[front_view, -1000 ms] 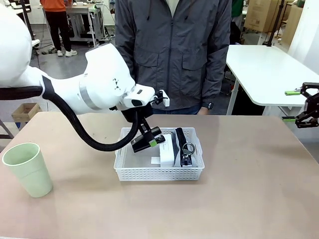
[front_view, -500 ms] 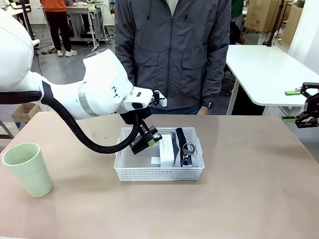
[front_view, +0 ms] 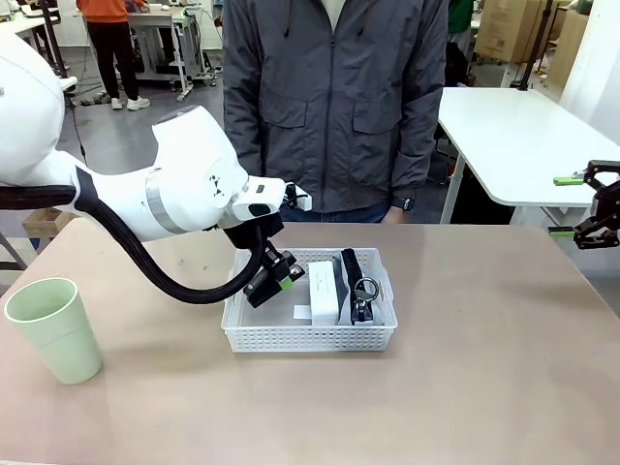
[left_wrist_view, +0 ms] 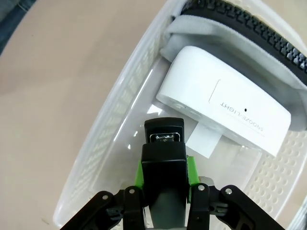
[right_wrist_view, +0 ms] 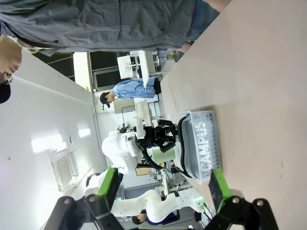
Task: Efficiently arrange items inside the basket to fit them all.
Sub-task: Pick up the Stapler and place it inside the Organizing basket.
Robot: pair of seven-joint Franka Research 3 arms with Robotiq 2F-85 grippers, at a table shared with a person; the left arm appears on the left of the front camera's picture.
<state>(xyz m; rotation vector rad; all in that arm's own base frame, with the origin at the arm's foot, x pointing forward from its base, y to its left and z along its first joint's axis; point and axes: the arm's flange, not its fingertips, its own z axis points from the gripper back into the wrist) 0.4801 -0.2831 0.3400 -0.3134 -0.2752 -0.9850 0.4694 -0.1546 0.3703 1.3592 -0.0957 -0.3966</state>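
1. Pale green plastic cup point(front_view: 53, 329): upright on the table's near left, well apart from the basket.
2. Left gripper point(front_view: 271, 284): tilted down over the basket's left half. Jaws nearly closed, green pads point(left_wrist_view: 139, 173) clamped on the sides of the black stapler point(left_wrist_view: 164, 143). From the front the stapler is mostly hidden behind the fingers. Whether its tip touches the basket floor cannot be told.
3. White basket point(front_view: 310, 339): mid-table, in front of the person. Its left half is bare floor with a small white label.
4. White boxy block point(front_view: 325, 291): in the basket, right of centre. The wrist view shows print on its face.
5. Grey zip pouch point(front_view: 351, 271): in the basket's right end, just beside the block. Its lower part is hidden behind the block and basket wall, and its ring pull point(front_view: 366, 288) lies on top.
6. Right gripper point(front_view: 564, 205): at the right edge, raised off the table. Jaws spread wide with nothing between them, and its arm is cut off by the frame.
7. Table point(front_view: 484, 387): plain tan top.
8. Room: a person in a grey jacket point(front_view: 334, 97) stands at the far side, cut off at the top. A white table stands behind on the right, with cardboard boxes beyond it.
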